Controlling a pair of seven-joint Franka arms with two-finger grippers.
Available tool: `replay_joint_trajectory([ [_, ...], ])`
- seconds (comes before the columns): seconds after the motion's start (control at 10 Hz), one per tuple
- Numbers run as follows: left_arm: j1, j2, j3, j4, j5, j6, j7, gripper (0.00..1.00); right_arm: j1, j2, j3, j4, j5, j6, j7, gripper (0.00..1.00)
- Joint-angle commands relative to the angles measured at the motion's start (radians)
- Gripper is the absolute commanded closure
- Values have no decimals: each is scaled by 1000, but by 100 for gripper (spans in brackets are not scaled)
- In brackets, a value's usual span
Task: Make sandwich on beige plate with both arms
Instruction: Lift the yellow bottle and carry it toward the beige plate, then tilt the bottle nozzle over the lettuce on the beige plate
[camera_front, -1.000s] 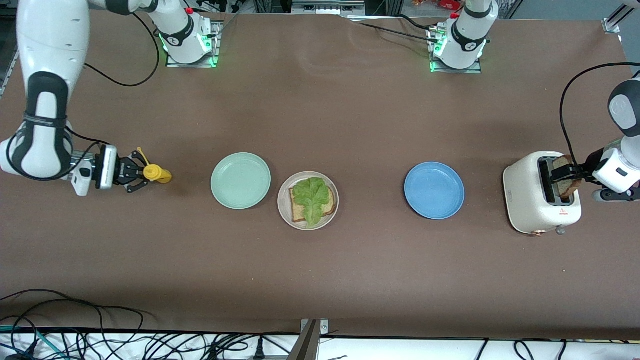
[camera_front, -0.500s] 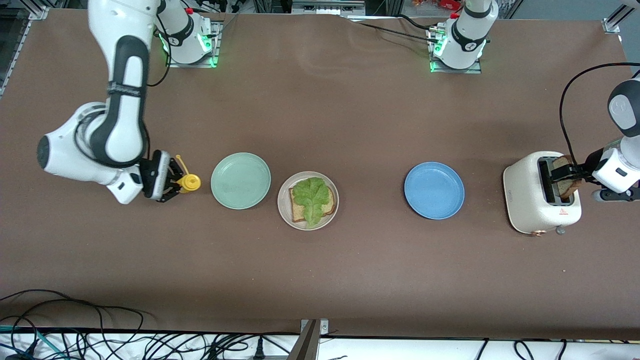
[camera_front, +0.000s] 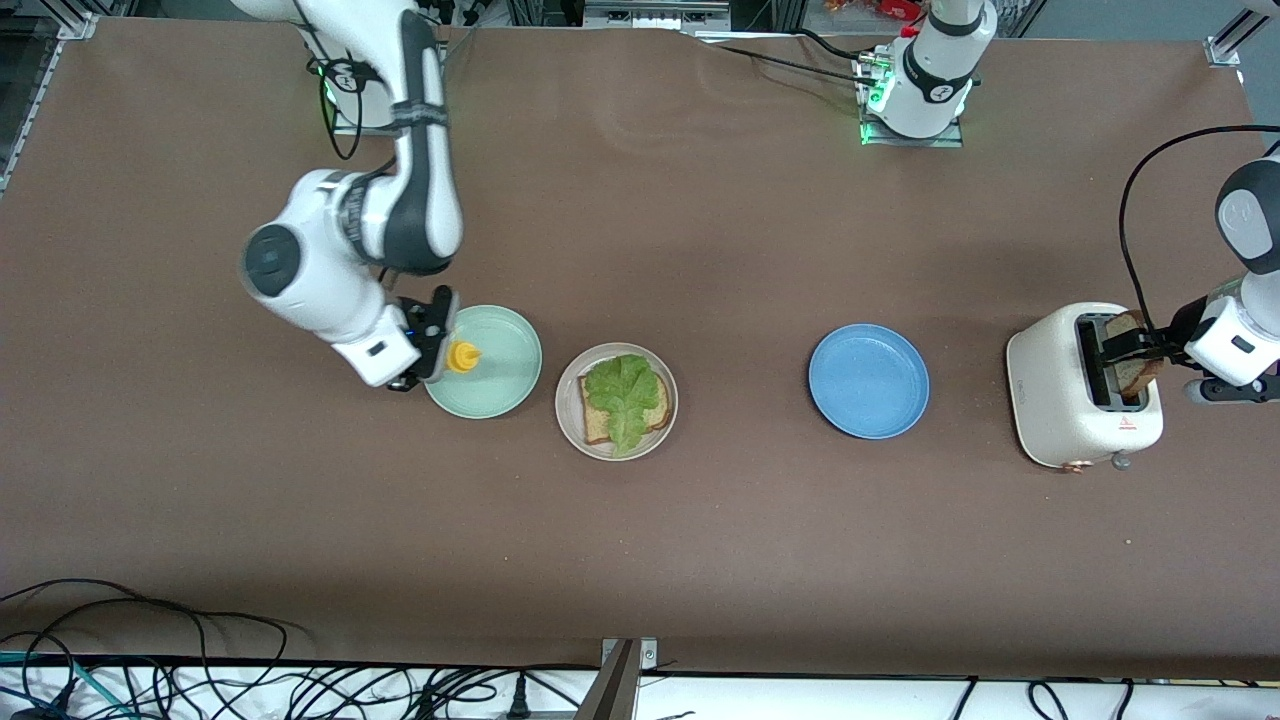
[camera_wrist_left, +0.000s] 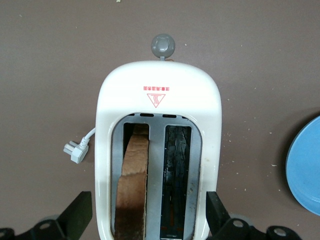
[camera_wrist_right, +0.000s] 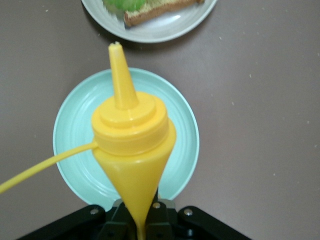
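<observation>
Since a second ago, the right gripper (camera_front: 432, 350) has been carried from the right arm's end of the table in over the mint-green plate (camera_front: 500, 385), and the yellow squeeze bottle (camera_front: 462, 356) has been brought along with it; nothing else on the table has been shifted. The bottle is being held clamped between the closed fingers, its pointed nozzle aimed toward the beige plate (camera_front: 573, 425), a thin yellow cap strap trailing from its collar.

The beige plate is lying just past the mint-green plate from this gripper, toward the left arm's end, its rim close beside the green one. On it one square slice of brown bread (camera_front: 595, 428) with a darker crust is being covered by a ruffled green lettuce leaf (camera_front: 622, 392). A round blue plate (camera_front: 868, 381) is resting well apart, between the beige plate and the toaster.

The left gripper (camera_front: 1128, 346) is being held over the glossy white, rounded toaster (camera_front: 1050, 400), its fingers spread wide to either side of the body. A second slice of bread (camera_wrist_left: 131, 190) is standing upright in one slot directly below it, touched by neither finger.

The table (camera_front: 700, 550) is covered with a matte brown sheet; black cables (camera_front: 200, 670) are lying along its edge nearest the front camera.
</observation>
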Motion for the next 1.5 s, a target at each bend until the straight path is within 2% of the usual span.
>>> replay_joint_trajectory([
  [0.0, 0, -16, -1, -20, 24, 11, 0, 0, 132, 39, -24, 10, -151, 56, 235, 100],
  [0.1, 0, -15, -1, -21, 24, 11, 0, 3, 143, 71, -18, 51, -212, 52, 307, 100],
  [0.2, 0, -15, -1, -21, 24, 11, 1, 16, 142, 111, 0, 102, -270, 41, 355, 100],
  [0.5, 2, -15, -1, -29, 25, 11, 14, 71, 124, 229, 14, 192, -357, 34, 502, 100],
  [0.6, 2, -15, -1, -29, 27, 11, 20, 84, 105, 272, 14, 232, -381, 34, 547, 100],
  [0.7, 2, -16, -1, -29, 28, 11, 21, 90, 91, 317, 18, 267, -423, 31, 572, 100],
  [0.9, 2, -15, -1, -29, 30, 11, 21, 98, 91, 368, 33, 295, -441, 23, 577, 100],
  [1.1, 7, -16, 1, -29, 46, 9, 24, 100, 71, 368, 89, 312, -544, 23, 586, 100],
  [1.2, 7, -15, -1, -28, 95, 5, 52, 100, 58, 368, 103, 327, -562, 23, 596, 100],
  [1.4, 7, -13, -1, -28, 102, 2, 63, 100, 51, 380, 116, 341, -598, 23, 597, 100],
])
